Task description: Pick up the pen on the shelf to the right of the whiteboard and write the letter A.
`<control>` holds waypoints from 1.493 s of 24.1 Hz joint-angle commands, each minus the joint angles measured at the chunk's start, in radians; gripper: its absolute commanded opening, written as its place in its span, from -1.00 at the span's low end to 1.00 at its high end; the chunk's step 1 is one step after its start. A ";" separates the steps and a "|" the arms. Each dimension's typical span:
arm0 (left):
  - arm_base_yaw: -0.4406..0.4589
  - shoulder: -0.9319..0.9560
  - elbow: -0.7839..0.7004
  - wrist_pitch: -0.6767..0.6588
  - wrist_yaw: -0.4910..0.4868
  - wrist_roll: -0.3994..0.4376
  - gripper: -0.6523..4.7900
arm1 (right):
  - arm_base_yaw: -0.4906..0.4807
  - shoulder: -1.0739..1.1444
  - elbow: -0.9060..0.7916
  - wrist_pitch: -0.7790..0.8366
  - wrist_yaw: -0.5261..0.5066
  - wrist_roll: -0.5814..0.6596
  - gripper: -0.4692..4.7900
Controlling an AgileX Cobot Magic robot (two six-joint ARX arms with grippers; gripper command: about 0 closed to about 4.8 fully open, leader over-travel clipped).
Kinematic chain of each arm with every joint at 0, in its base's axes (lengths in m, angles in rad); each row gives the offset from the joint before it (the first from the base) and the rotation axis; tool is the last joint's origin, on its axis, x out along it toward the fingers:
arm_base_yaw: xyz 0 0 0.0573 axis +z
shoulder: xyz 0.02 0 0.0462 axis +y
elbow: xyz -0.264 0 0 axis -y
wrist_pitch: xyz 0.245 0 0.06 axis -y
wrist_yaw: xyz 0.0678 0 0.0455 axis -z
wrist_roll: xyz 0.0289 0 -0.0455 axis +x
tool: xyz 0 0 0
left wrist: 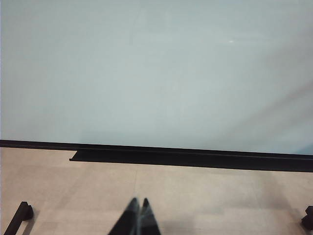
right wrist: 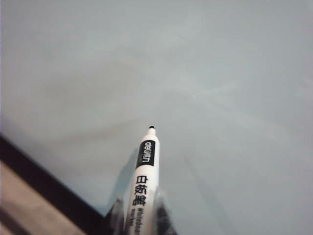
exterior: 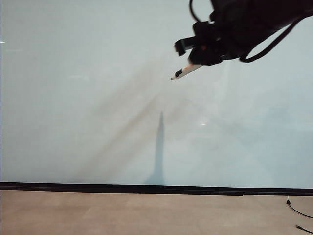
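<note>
Pen [right wrist: 145, 169] clamped in my right gripper [exterior: 203, 54] jaws, upper right, tip off the whiteboard [exterior: 73, 98], left gripper [left wrist: 138, 218] jaws together, low, near the floor.

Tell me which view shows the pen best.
The right wrist view: the pen fills the foreground, its dark tip and printed label sharp, held in the right tool. The exterior view shows it small and blurred under the arm. The left wrist view shows none of it.
</note>
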 commanded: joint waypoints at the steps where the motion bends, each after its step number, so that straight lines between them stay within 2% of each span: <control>1: 0.000 0.000 0.003 0.006 0.000 0.004 -0.78 | 0.004 0.027 0.031 0.008 -0.068 -0.015 -0.86; 4: 0.000 0.000 0.003 0.006 0.000 0.004 -0.78 | 0.003 0.060 0.058 0.008 -0.111 -0.024 -0.86; 16: 0.000 0.000 0.003 0.006 0.000 0.004 -0.78 | -0.017 0.136 0.204 -0.144 -0.105 -0.132 -0.86; 36: 0.000 0.000 0.003 0.006 0.000 0.004 -0.78 | -0.065 0.136 0.229 -0.193 -0.082 -0.156 -0.86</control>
